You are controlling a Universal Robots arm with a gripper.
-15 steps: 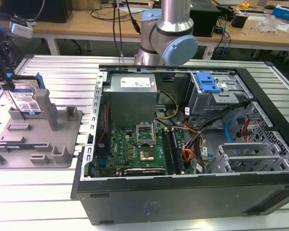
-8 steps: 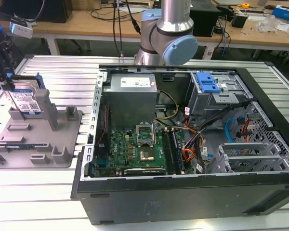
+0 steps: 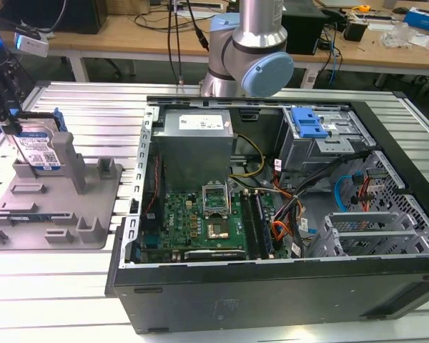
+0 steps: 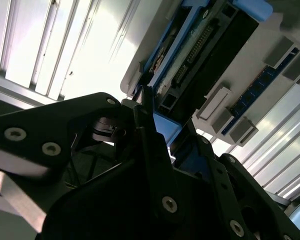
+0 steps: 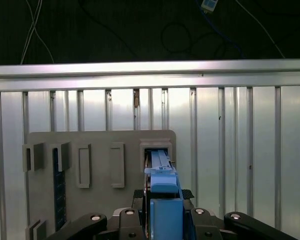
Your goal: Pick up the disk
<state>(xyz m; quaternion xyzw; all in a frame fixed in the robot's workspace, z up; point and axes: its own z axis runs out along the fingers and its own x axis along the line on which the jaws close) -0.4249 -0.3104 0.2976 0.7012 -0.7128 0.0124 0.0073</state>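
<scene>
The gripper (image 3: 13, 121) is reaching straight down over the grey fixture (image 3: 93, 214). Its fingers (image 4: 150, 135) are clamping the upright disk (image 3: 39, 148).

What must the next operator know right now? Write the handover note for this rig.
Gripper: over the upper edge of the disk; a firm grip cannot be confirmed.
Disk: upright on edge in the grey fixture, at the exterior view's left, beside the open computer case.
Done: gripper lined up on the disk.
Left: the disk is not yet clear of the fixture.
</scene>
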